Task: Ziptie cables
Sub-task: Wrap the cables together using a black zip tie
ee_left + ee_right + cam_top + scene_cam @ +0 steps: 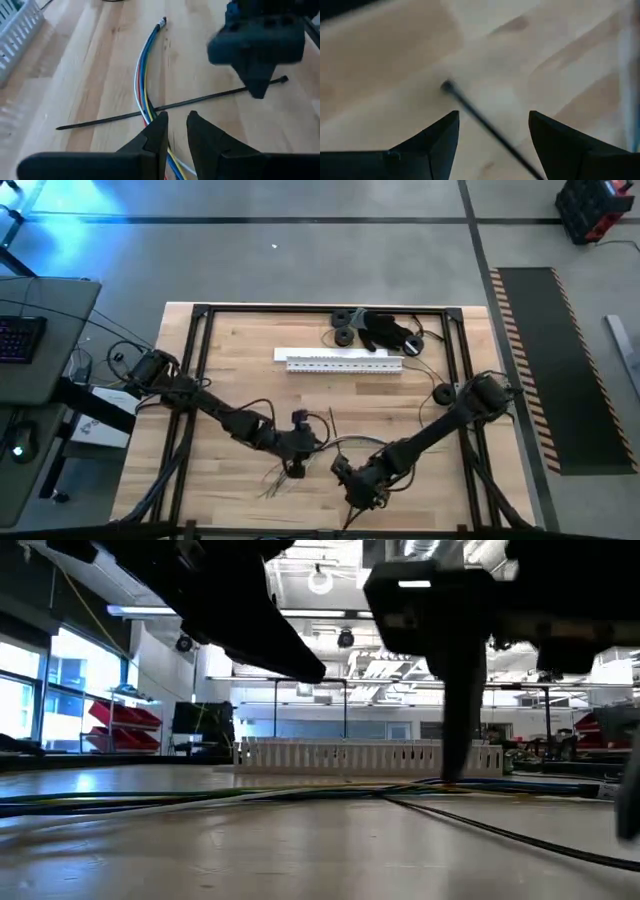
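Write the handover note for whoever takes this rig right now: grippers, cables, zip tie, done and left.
Left gripper: fingers slightly parted, low over the cables, hovering above the bundle near the table's front middle.
Right gripper: open, straddling the black zip tie just above the wood, nothing held.
Cables: coloured bundle lying on the table; the zip tie lies crosswise at the bundle, flat and unlooped.
Done: tie laid across the bundle.
Left: pick up the tie, wrap, thread, pull tight.
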Motion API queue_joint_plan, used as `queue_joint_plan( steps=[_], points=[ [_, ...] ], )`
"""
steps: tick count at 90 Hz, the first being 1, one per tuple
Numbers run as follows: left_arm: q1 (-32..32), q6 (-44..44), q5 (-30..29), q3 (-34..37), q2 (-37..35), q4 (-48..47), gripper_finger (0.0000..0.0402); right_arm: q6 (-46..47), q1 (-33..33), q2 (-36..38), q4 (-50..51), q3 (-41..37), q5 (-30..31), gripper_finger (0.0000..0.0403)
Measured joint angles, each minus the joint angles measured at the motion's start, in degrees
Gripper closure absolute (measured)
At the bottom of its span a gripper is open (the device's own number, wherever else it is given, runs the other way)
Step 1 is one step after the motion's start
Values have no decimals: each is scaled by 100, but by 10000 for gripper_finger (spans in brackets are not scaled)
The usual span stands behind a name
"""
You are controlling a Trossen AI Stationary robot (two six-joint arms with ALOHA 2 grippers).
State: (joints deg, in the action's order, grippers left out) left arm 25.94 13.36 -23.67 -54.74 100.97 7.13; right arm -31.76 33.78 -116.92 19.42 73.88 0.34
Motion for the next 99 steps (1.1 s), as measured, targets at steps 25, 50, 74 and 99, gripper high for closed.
queue_joint_plan(
  steps=[25,50,74,99],
  points=[
    [15,7,-75,63,-2,47,349,-575,-31,-405,-125,298,-46,202],
    [15,267,-146,240,-1,22,349,-556,-67,-693,-551,302,-95,326],
    [15,263,-227,240,0,56,349,167,82,-728,-1024,267,362,398],
    [15,258,-257,240,0,83,349,1591,86,-619,-1296,143,687,403]
  ],
)
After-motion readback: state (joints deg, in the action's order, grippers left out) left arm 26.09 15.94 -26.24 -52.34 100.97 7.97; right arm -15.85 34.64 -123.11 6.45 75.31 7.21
